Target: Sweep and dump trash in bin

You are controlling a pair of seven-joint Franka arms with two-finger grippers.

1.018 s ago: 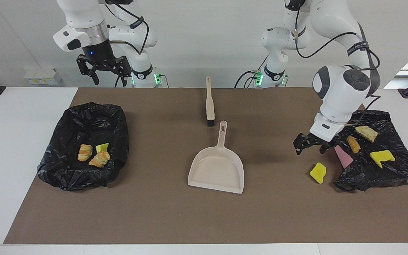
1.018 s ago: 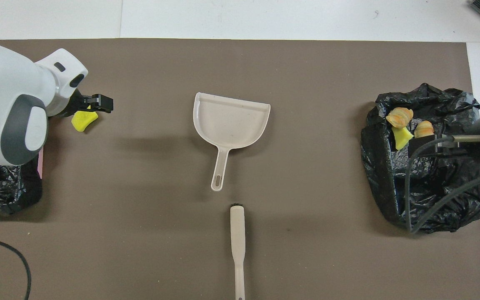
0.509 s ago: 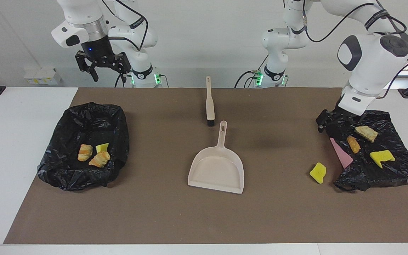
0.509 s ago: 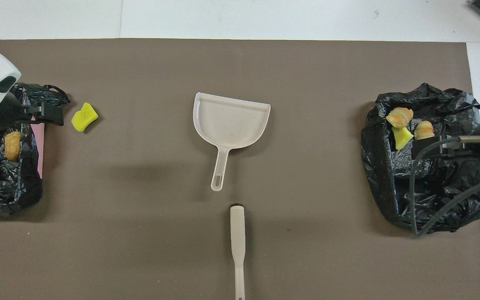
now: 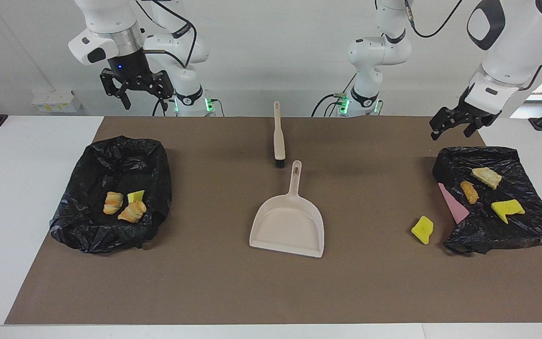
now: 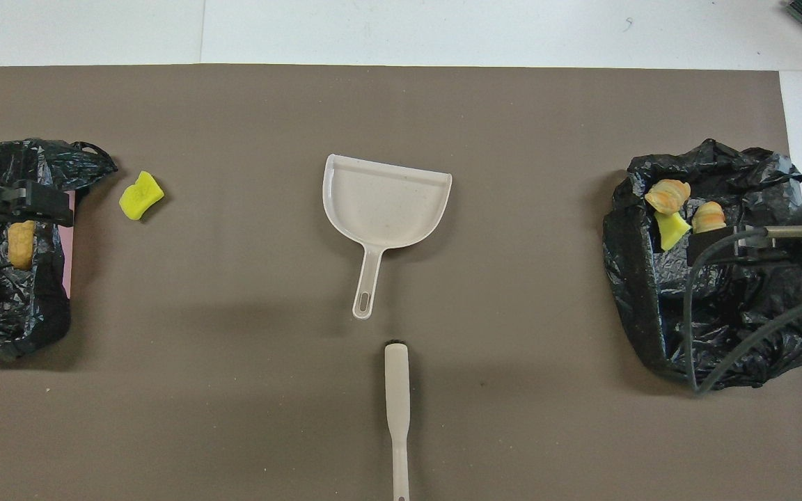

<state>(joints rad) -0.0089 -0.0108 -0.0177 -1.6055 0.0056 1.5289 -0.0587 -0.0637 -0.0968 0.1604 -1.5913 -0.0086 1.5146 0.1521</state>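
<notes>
I am the robot with two arms, and my job is sweeping up the trash and dumping it in the bin. I think the step in hand is getting my tools. To do it well, I am planning to take the brush by its long handle and the dustpan by its thin handle (they are lying in the middle of the brown mat, the brush nearer to me, almost tip to tip). I should be coming straight down on each handle and gripping it in the middle, so the tool is not tipping.

One yellow sponge bit is lying loose on the mat, just beside the flat black bag at my left arm's end. On that bag are sitting a pale chunk, a brown lump and another yellow sponge piece. Two pastry lumps and a small green-yellow piece are already lying in the bin at my right arm's end.

My left gripper is hanging in the air over the mat's edge by the flat bag, jaws spread wide, holding nothing. My right gripper is hanging high above the table's edge near the bin, jaws wide apart too, touching nothing.
</notes>
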